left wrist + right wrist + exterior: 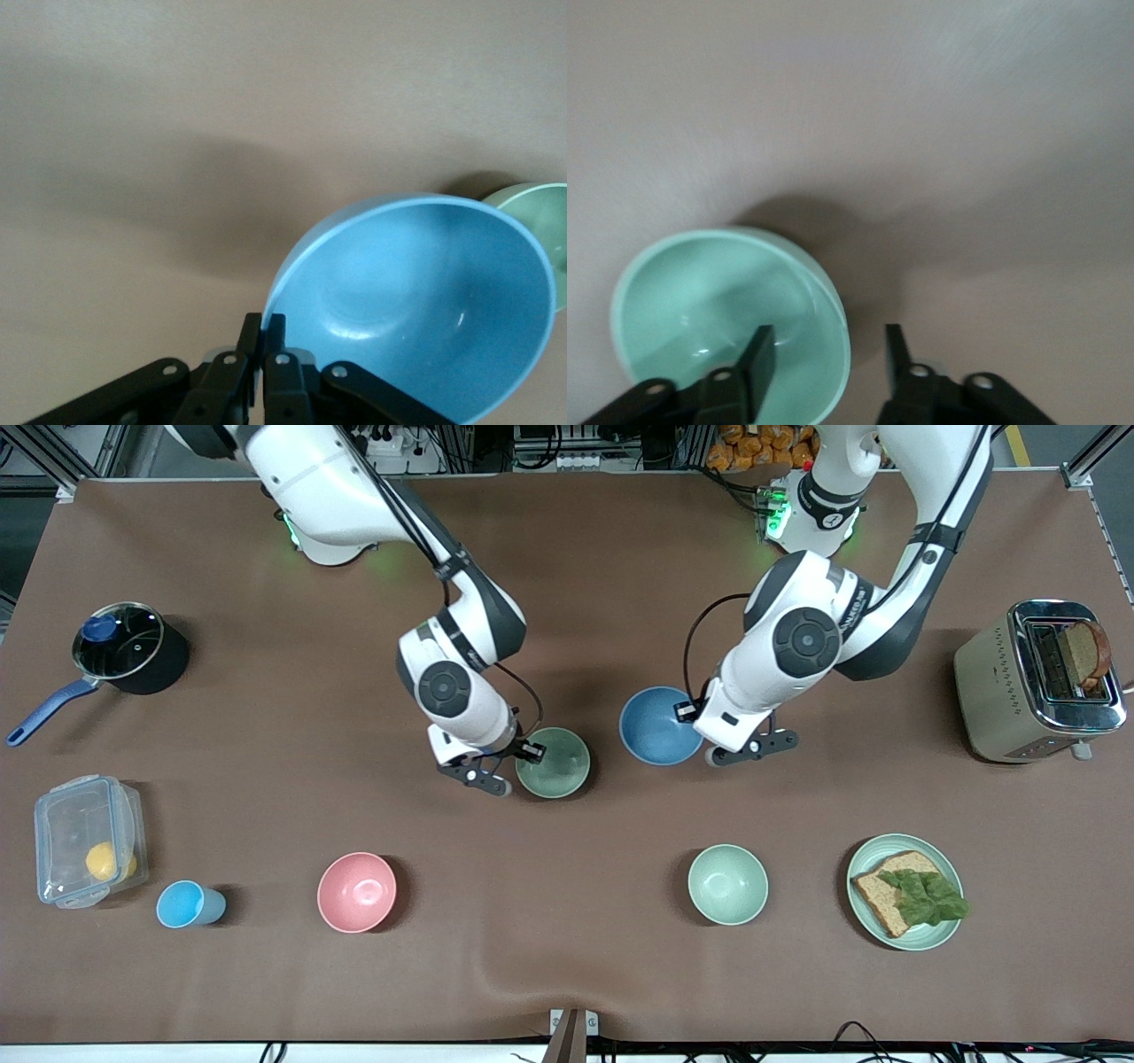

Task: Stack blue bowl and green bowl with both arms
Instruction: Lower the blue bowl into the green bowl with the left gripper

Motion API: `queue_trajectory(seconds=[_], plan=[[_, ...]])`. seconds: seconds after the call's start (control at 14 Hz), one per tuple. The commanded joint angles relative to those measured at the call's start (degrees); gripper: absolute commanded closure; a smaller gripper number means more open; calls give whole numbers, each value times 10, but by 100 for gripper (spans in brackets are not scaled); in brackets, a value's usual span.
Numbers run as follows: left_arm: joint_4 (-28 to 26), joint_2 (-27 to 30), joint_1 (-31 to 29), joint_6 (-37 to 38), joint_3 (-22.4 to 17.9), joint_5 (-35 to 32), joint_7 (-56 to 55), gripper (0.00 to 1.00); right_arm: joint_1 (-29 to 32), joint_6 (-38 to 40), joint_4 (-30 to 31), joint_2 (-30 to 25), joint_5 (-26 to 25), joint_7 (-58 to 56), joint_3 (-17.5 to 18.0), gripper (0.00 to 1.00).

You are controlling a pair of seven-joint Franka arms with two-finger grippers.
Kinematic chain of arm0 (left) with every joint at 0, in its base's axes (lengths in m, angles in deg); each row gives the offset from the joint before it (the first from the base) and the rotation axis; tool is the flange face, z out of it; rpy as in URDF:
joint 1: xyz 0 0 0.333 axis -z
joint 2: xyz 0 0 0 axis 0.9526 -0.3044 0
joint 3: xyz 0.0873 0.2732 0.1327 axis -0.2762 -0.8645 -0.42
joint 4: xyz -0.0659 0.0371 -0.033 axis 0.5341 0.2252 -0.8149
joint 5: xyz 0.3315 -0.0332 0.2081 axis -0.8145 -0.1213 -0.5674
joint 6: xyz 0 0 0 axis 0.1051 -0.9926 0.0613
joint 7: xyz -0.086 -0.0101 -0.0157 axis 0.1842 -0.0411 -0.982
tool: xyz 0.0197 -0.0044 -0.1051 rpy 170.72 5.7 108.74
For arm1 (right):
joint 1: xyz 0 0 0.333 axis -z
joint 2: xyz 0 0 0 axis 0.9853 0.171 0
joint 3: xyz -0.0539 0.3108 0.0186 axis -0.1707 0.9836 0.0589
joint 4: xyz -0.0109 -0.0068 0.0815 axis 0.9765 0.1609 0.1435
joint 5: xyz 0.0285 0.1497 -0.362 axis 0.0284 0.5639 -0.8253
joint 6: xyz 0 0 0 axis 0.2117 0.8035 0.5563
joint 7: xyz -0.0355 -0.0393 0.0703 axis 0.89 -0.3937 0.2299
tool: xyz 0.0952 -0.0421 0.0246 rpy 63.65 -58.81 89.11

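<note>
The blue bowl point(656, 722) is held up above mid-table, beside the green bowl point(556, 762), which is toward the right arm's end. My left gripper point(704, 742) is shut on the blue bowl's rim; in the left wrist view point(264, 323) its fingers pinch the rim of the blue bowl point(416, 301), which looks tilted. The green bowl point(540, 208) shows past it. My right gripper point(521, 766) is open at the green bowl's rim. In the right wrist view point(826, 350) one finger is inside the green bowl point(700, 310) and the other is outside it.
Nearer the front camera stand a pink bowl point(356, 892), a pale mint bowl point(727, 884), a green plate with bread point(939, 934), a blue cup point(186, 904) and a plastic container point(89, 852). A pot point(128, 646) and a toaster point(1036, 680) stand at the table's ends.
</note>
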Motion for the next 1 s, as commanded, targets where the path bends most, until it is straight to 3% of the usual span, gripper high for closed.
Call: queue_trajectory(seconds=[0.0,0.29,0.36,0.57,0.93], plan=[[45,-30,19,11,-3,11,-29,100,23,12,6,-26,12,65,3,0],[74,-63,44,4,-3,8,-55,100,28,5,-57,42,14,194,3,0],[89,-78,55,2,-3,9,-59,100,31,-4,-57,49,20,208,3,0],[140,-121,85,-11,-6,3,-92,100,36,-28,-55,67,117,224,3,0],[144,-150,109,-83,-9,2,-109,100,49,-29,-33,81,124,227,3,0]])
